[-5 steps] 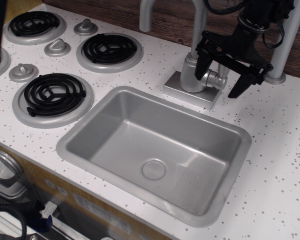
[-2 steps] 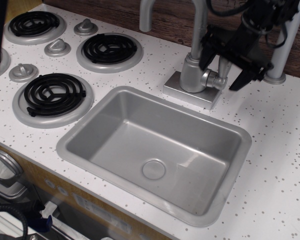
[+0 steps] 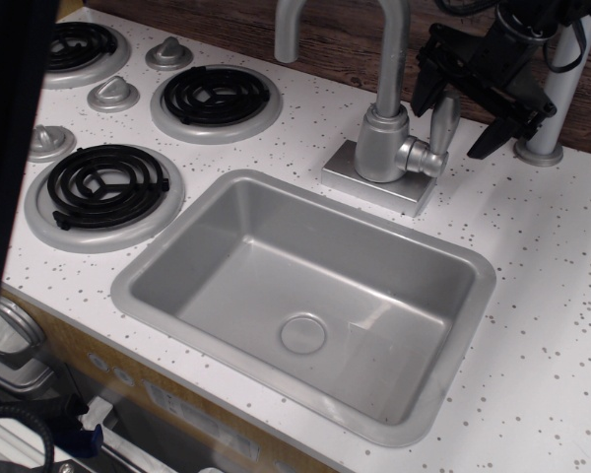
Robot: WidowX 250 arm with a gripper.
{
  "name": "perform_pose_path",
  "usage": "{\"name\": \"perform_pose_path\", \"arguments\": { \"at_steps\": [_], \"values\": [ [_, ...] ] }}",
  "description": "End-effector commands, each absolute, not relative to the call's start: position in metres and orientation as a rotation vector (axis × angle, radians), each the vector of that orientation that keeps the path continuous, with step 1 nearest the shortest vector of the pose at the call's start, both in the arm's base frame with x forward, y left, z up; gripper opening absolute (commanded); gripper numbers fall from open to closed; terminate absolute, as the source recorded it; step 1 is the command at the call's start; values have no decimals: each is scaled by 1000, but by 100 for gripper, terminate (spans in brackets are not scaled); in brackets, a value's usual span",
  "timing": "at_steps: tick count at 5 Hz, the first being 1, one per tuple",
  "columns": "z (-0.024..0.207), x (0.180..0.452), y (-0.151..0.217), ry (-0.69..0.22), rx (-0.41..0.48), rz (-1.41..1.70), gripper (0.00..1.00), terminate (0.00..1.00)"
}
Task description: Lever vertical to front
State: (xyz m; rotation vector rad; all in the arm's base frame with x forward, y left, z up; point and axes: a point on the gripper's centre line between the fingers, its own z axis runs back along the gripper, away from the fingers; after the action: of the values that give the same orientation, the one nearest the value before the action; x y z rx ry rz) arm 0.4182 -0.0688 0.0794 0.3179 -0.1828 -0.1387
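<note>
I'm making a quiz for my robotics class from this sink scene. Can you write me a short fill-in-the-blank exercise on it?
1. The lever on the faucet's side points ____.
2. The gripper hangs above the lever with its jaws ____.
3. The sink basin holds no dishes, only a round ____ in its floor.

Missing words: up; open; drain

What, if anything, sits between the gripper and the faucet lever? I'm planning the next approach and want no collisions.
Nothing visible does. The gripper hangs just above and behind the lever, which stands upright on its hub beside the faucet body. The jaws look spread, one on each side of the paddle's top. A grey post stands off to the right, outside that gap.
</note>
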Motion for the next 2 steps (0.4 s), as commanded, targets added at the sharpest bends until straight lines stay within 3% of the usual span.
{"name": "perform_pose_path", "arguments": {
  "at_steps": [1,2],
  "values": [
    [97,427,-64,-241,304,-127,0,0],
    [96,423,-64,-237,303,-111,0,0]
  ]
}}
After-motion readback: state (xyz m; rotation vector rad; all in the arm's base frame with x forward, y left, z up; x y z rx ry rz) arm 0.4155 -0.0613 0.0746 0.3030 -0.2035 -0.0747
